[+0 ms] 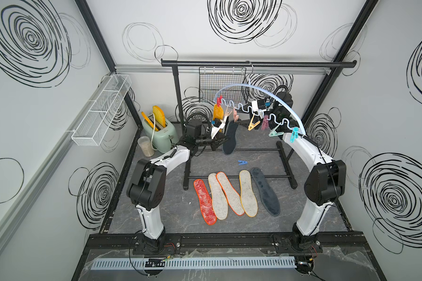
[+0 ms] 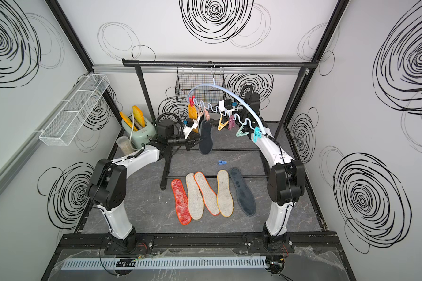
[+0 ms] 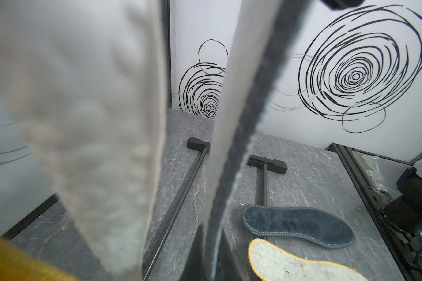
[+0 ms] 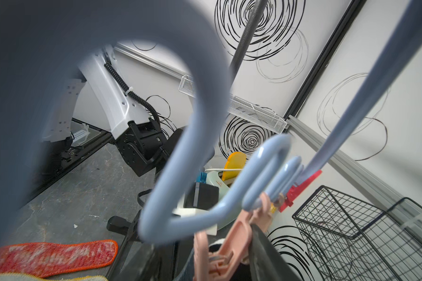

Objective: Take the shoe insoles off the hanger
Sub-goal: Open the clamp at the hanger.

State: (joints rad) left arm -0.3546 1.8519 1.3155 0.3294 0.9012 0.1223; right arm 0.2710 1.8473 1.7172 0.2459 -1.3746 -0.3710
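Hanging insole (image 1: 230, 140): dark grey, clipped at its top by the pink peg (image 1: 236, 117) on the hanger (image 1: 273, 93), dangling clear of the table (image 1: 180, 219).
Left fingers (image 1: 222, 139): pressed together, pinching its side edge about midway.
Right fingers (image 1: 243, 122): up at the pink peg; spread or squeezing, cannot tell.
Handling: probably light, floppy, fuzzy enough to grip; best pinched near the peg and drawn straight down.
Also pegged: orange-backed insole (image 1: 218, 111).
Already down: five, red-orange insole (image 1: 205, 202) among them.
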